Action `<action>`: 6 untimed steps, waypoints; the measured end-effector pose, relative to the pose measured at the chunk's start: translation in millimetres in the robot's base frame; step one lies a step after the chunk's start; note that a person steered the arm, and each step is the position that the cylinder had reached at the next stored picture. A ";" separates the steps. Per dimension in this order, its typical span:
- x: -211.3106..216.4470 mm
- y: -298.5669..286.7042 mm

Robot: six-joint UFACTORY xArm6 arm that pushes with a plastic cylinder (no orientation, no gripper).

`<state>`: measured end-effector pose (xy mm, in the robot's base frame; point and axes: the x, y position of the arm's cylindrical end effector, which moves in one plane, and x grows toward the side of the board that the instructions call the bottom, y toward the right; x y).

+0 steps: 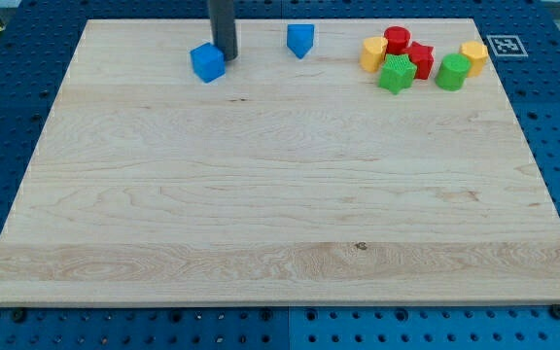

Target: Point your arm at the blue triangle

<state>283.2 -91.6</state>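
resting my tip [228,58] against the blue cube [207,62], just to its right; the blue triangle [300,40] sits apart on its right, so pointing there probably needs a rightward slide. no fingers here, only a rod.

blue, red, yellow, green blocks [419,58] on pale wooden board [280,214].

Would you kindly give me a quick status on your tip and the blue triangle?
My tip at the view's top, right beside the blue cube. Blue triangle off to the view's right, untouched. Nothing between them.
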 end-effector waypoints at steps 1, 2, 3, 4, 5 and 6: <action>21.3 -36.4; 21.3 -36.7; -8.2 -27.0; -48.2 -1.0; -71.0 29.9; -88.1 74.0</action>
